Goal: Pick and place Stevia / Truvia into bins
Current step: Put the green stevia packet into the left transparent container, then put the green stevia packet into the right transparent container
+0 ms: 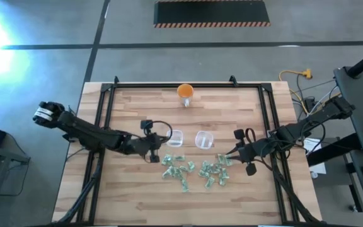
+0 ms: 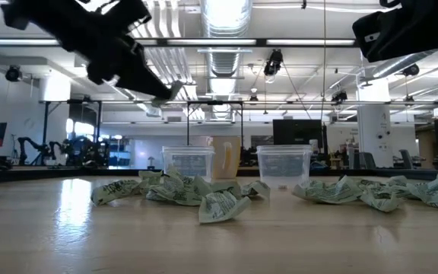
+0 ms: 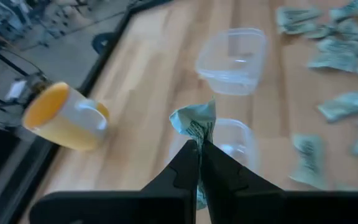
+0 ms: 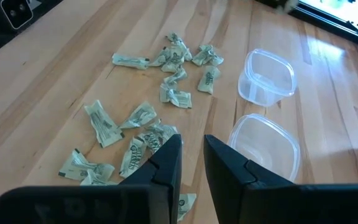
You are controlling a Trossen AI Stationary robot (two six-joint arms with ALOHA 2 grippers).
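Wooden slat table [image 1: 137, 189], high view: orange cup [image 1: 185, 92] at the far edge, centre. Two clear bins side by side mid-table, the left bin [image 1: 174, 138] and right bin [image 1: 205, 139]. Stevia sachets [image 1: 197, 169] scattered in two loose clusters just near of the bins. Left gripper [image 1: 155, 151] sits just left of the left bin, left of the sachet scatter. Right gripper [image 1: 238, 151] sits right of the right bin, at the right fringe of the sachets.

Low view: both bins stand upright behind the crumpled sachets, the orange cup showing between them farther back. Dark arm bodies hang above at upper left and upper right, clear of the table. One sachet lies nearest the camera, centre.

Left wrist view: fingers pinched tight on one held sachet [image 3: 196, 126], which sticks up from the fingertips [image 3: 190, 163]. Directly beyond it is one bin, the second bin farther on; orange cup lying to one side in this picture, loose sachets on the other.

Right wrist view: fingers [image 4: 166, 163] stand narrowly apart, nothing between them. Sachets lie under and just beyond the tips; both bins are to the side, empty.
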